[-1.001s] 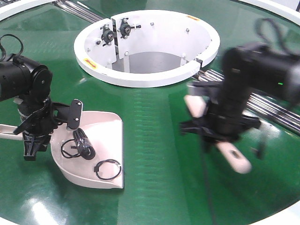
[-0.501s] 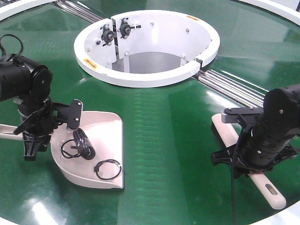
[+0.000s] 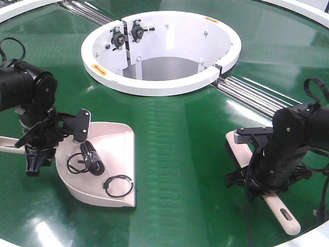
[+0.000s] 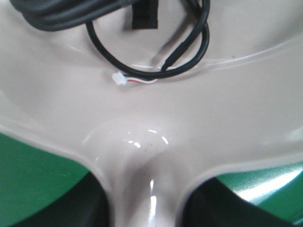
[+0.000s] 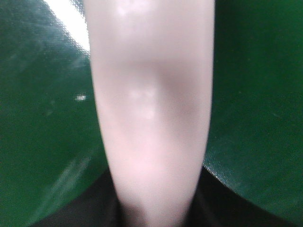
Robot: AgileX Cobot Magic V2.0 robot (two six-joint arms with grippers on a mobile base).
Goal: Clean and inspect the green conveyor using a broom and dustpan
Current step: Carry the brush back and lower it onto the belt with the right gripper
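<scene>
The pale dustpan (image 3: 115, 149) rests on the green conveyor (image 3: 175, 154) at the left, with black cable loops (image 3: 119, 186) and a small black part (image 3: 93, 158) inside. My left gripper (image 3: 36, 154) is shut on its handle; the left wrist view shows the dustpan (image 4: 151, 123) neck running between the jaws of my left gripper (image 4: 149, 208), with a black cable (image 4: 189, 52) beyond. At the right the broom (image 3: 280, 211) lies low on the belt, slotted handle end toward the front edge. My right gripper (image 3: 272, 175) is shut on it. The right wrist view shows the broom (image 5: 151, 109) in my right gripper (image 5: 154, 208).
The white ring (image 3: 154, 85) around the central opening stands at the back middle. Silver rollers (image 3: 257, 98) run from the ring toward the right. A white outer rim (image 3: 318, 234) borders the belt at the front right, close to the broom's handle end.
My right arm swung the broom rightward and down onto the belt, then shifted slightly left. The left arm and the dustpan have not moved.
</scene>
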